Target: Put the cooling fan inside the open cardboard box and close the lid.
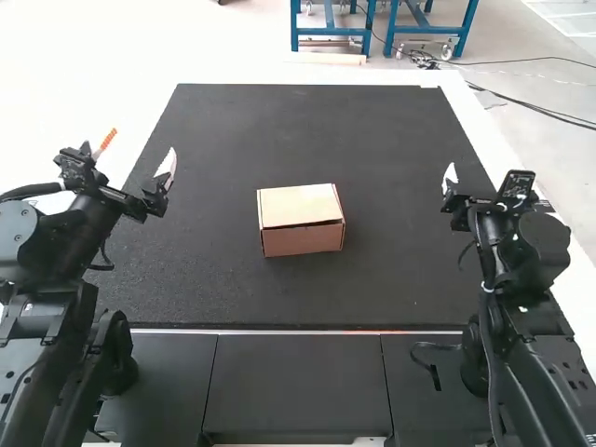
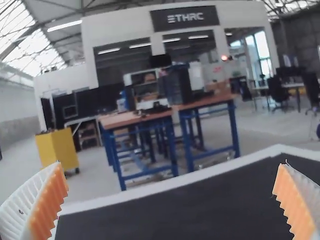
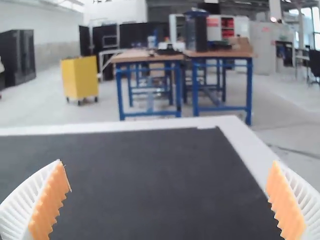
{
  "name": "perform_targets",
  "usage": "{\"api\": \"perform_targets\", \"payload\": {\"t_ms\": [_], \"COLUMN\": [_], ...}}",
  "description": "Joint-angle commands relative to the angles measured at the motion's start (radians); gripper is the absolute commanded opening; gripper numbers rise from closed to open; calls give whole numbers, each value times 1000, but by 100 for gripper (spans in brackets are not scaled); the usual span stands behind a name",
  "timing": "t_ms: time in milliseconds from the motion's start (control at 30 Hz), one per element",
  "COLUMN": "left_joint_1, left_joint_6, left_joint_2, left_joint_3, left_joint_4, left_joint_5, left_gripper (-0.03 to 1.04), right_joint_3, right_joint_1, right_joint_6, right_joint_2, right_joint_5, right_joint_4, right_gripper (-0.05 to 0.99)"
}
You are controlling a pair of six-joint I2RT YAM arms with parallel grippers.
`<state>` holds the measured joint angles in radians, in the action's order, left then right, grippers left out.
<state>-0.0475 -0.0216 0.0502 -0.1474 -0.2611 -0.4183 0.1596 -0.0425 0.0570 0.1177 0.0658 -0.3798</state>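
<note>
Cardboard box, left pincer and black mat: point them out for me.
cardboard box (image 1: 300, 207), high view, closed top face.
left pincer (image 1: 143, 142), high view, midway between fingertips.
black mat (image 1: 372, 140), high view, bare far part.

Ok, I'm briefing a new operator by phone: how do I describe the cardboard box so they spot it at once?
Start at the big black mat. Near its middle, between the left arm and the right arm, sits a small cardboard box with its lid shut. It is plain brown and squared, unlike the black arms flanking it.
</note>
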Motion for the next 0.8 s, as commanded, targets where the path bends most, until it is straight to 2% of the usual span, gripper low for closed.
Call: {"api": "perform_targets", "payload": {"t_ms": [0, 67, 133, 200, 267, 300, 333, 367, 400, 433, 467, 500, 533, 567, 600, 633, 667, 700, 733, 767], "left_joint_1": [9, 3, -3, -11, -18, -20, -22, -25, -26, -29, -32, -29, -26, -25, -26, -28, -32, -32, -29, -25], "left_joint_6": [14, 14, 11, 9, 28, 51, 111, 210, 290, 344, 345, 279, 124, -51, -224, -291, -261, -186, -103, -37], "left_joint_2": [-24, -52, -50, -50, -50, -52, -52, -52, -52, -52, -52, -50, -50, -52, -52, -50, -52, -52, -52, -52], "left_joint_3": [8, 20, 40, 46, 55, 65, 74, 83, 92, 101, 115, 134, 147, 151, 146, 144, 144, 144, 144, 144], "left_joint_4": [-10, -49, -130, -144, -113, -89, -72, -76, -75, -82, -115, -188, -237, -227, -173, -109, -70, -33, 2, 45], "left_joint_5": [-201, -278, -338, -341, -338, -339, -339, -335, -326, -228, -27, 133, 185, 260, 383, 469, 466, 427, 357, 311], "left_gripper": [97, 97, 97, 97, 97, 97, 97, 97, 97, 97, 97, 97, 97, 97, 97, 97, 97, 97, 97, 97], "right_joint_3": [-28, -48, -54, -54, -55, -60, -66, -77, -95, -115, -144, -164, -157, -158, -158, -157, -157, -158, -158, -158], "right_joint_1": [10, 10, 12, 13, 12, 12, 12, 13, 13, 13, 13, 12, 12, 12, 12, 12, 10, 10, 10, 9], "right_joint_6": [-5, -5, -6, -8, -5, -3, 0, 6, 35, 83, 126, 164, 155, 126, 95, 70, 60, 58, 56, 56], "right_joint_2": [-72, -124, -125, -121, -122, -122, -122, -121, -122, -122, -122, -122, -122, -122, -122, -122, -121, -122, -122, -122], "right_joint_5": [12, 60, 95, 117, 115, 114, 114, 117, 118, 117, 117, 123, 140, 143, 149, 149, 149, 147, 147, 146], "right_joint_4": [-19, -18, -25, -30, -33, -37, -50, -73, -99, -149, -211, -257, -231, -194, -171, -145, -114, -80, -47, -28], "right_gripper": [91, 91, 91, 91, 91, 91, 91, 91, 91, 91, 91, 91, 91, 91, 91, 91, 91, 91, 91, 91]}}
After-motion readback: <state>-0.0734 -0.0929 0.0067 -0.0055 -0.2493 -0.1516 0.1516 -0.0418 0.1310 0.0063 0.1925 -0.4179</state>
